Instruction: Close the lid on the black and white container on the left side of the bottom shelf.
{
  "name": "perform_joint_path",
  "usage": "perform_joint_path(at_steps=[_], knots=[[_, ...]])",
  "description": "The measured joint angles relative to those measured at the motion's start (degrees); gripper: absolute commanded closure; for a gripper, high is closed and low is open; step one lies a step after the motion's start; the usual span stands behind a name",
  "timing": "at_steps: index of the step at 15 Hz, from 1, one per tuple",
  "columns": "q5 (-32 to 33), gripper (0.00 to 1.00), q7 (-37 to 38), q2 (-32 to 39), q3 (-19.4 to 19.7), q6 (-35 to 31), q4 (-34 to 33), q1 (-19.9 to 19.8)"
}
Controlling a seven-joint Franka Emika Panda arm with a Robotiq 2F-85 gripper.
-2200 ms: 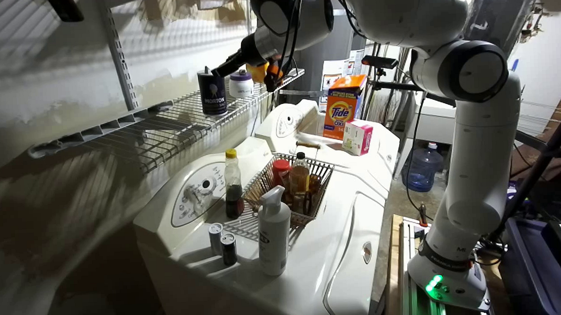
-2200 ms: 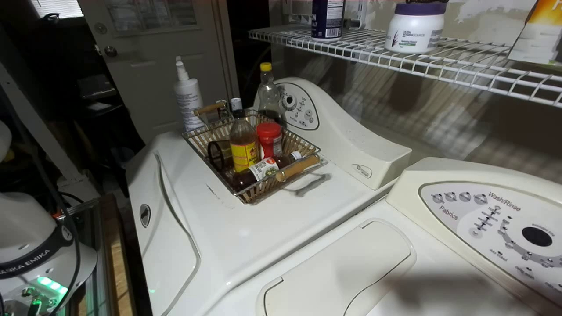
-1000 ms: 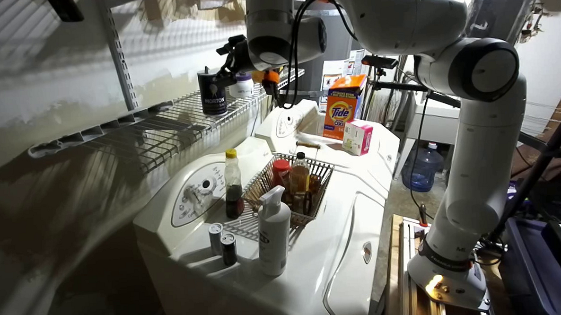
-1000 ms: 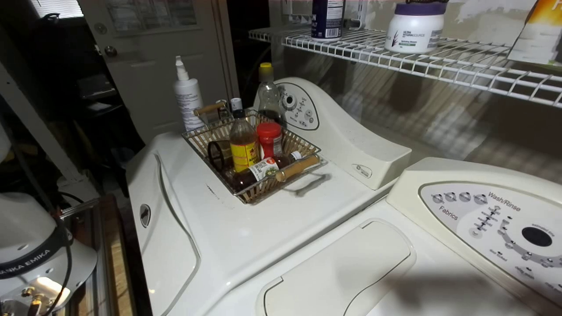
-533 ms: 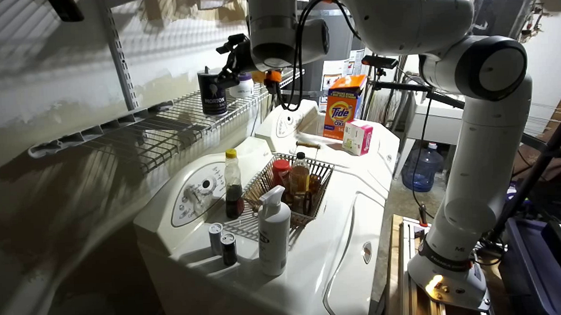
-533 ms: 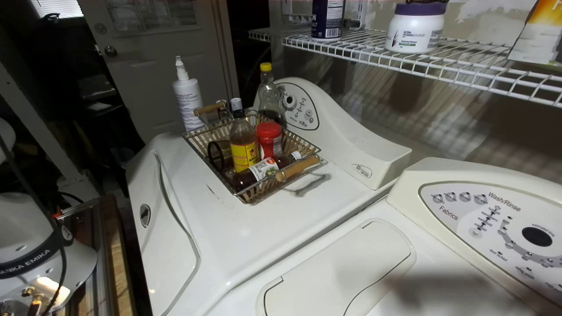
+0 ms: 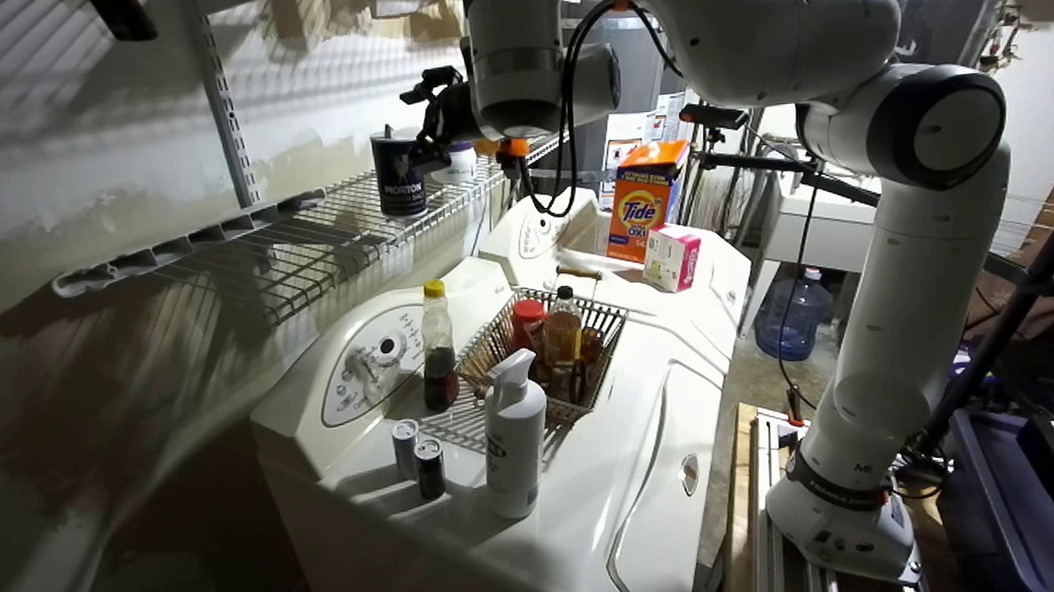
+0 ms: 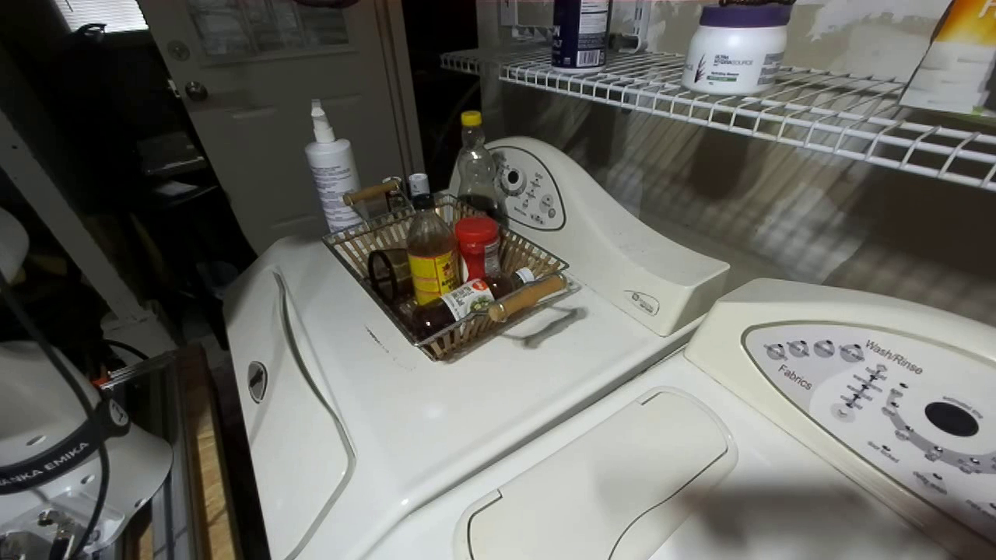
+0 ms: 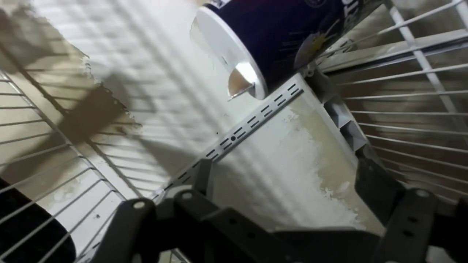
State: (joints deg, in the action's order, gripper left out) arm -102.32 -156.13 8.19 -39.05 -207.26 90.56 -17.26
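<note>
Currently, the end effector (image 9: 283, 170) has its fingers (image 9: 376, 190) apart; near them, the dark Morton container (image 7: 397, 179) stands upright, long axis vertical, the metal lid (image 9: 242, 80) raised from its upward-facing top.

Parts going unseen

In an exterior view, the frame edges are cropping the black and white container (image 8: 580, 35), upper middle, and a carton (image 8: 960, 64), upper right. In an exterior view, upper middle, the spread jaws are partly hiding a white jar (image 7: 460, 166).
</note>
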Motion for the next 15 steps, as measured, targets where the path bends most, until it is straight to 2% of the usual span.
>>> perform_joint_path(at_steps=[6,10,12,15], knots=[[7.81,0.0,0.51,-2.93,-1.33,5.84,11.05,-0.02],[8.97,0.0,1.17,-7.07,-0.66,15.19,14.76,-1.3],[10.27,0.0,6.71,-9.09,3.62,18.77,14.64,1.07],[10.15,0.0,15.09,-10.84,5.09,20.62,13.61,0.02]])
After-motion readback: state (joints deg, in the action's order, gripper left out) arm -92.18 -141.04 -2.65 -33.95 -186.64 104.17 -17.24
